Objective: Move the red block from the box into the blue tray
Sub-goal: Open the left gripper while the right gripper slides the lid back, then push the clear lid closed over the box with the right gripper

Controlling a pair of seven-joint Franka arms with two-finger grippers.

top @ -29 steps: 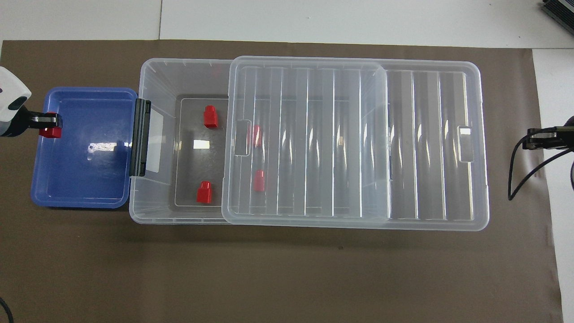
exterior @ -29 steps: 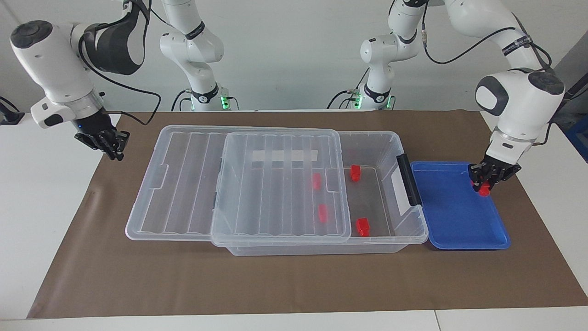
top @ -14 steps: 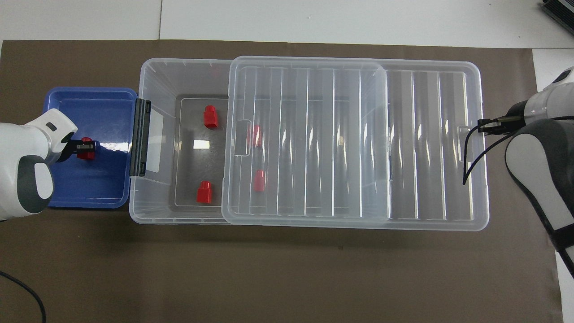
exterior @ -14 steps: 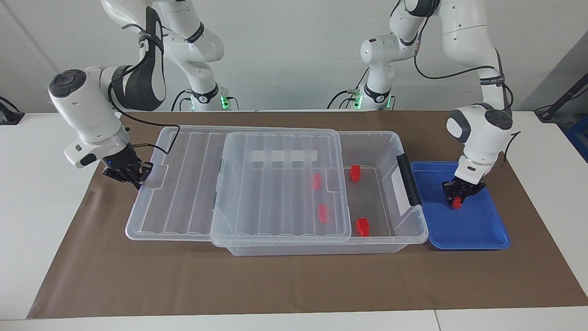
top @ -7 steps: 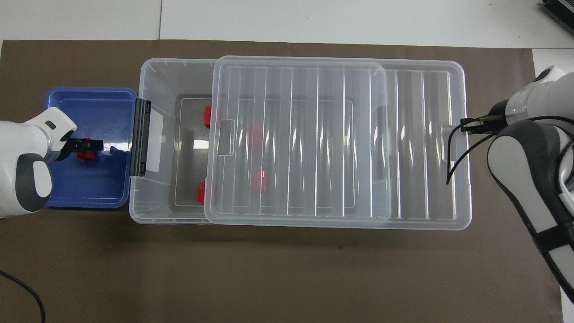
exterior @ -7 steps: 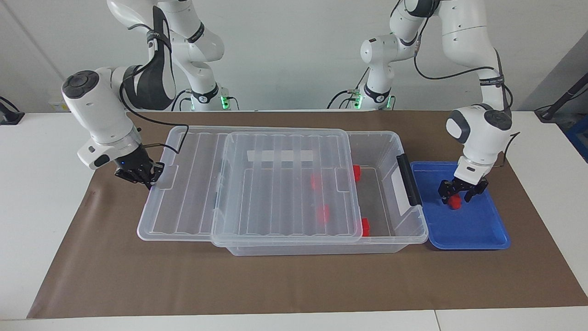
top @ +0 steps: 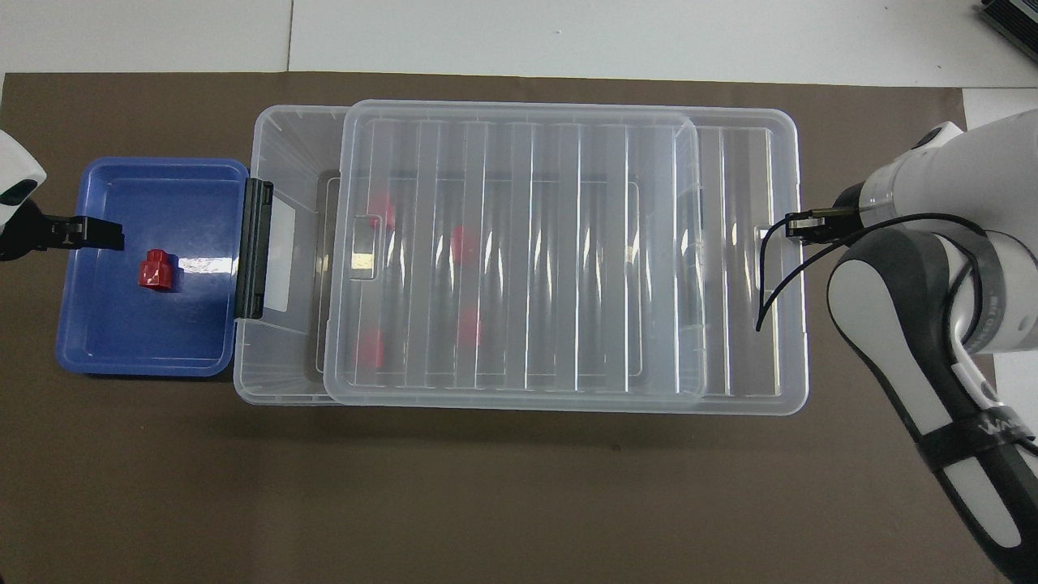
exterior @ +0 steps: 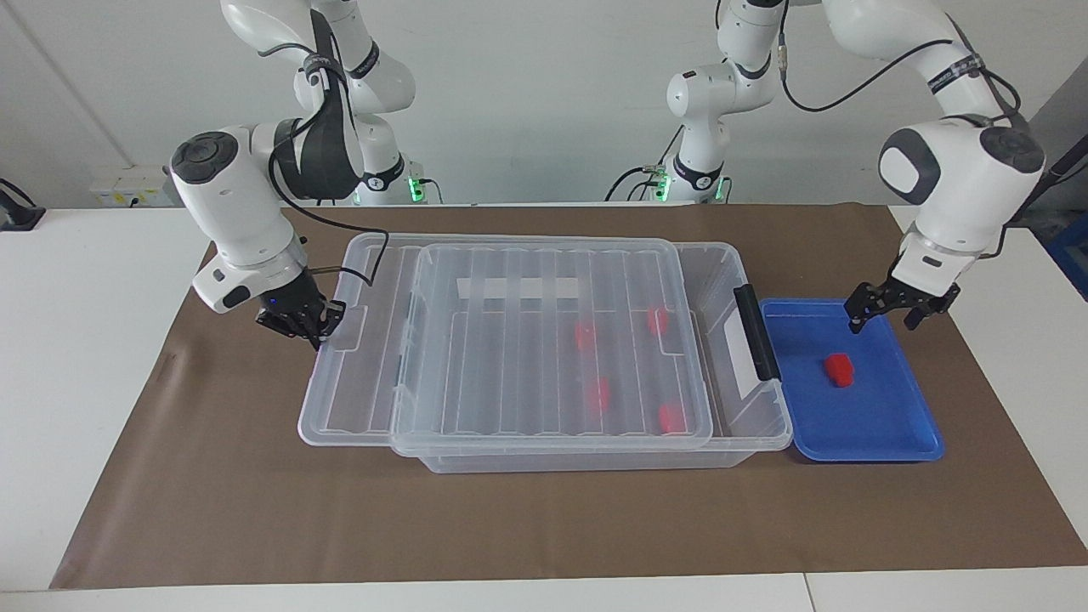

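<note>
A small bright red plastic block (exterior: 839,369) lies free on the floor of the shallow glossy blue plastic tray (exterior: 901,438), near the tray's middle, at the left arm's end of the table. The left gripper (exterior: 889,310) is raised over the tray's edge farthest from the box, jaws spread apart and holding nothing; in the overhead view only its dark fingertips (top: 96,234) and a corner of the white wrist show, the rest being cut off at the frame's edge.

The large clear plastic storage box (exterior: 769,425) sits just beside the tray, its black end latch (exterior: 756,331) touching or almost touching the tray's rim. The ribbed clear lid (exterior: 544,340) lies across most of the box, overhanging toward the right arm's end and leaving a narrow strip uncovered by the latch. Four more red blocks (exterior: 584,335) sit inside, seen only as pale blurred patches through the lid, so their exact shapes are hard to make out.

The right gripper (exterior: 316,327), jaws together, is against the lid's end rim at the right arm's end. Whether it truly presses the rim cannot be told for certain.
</note>
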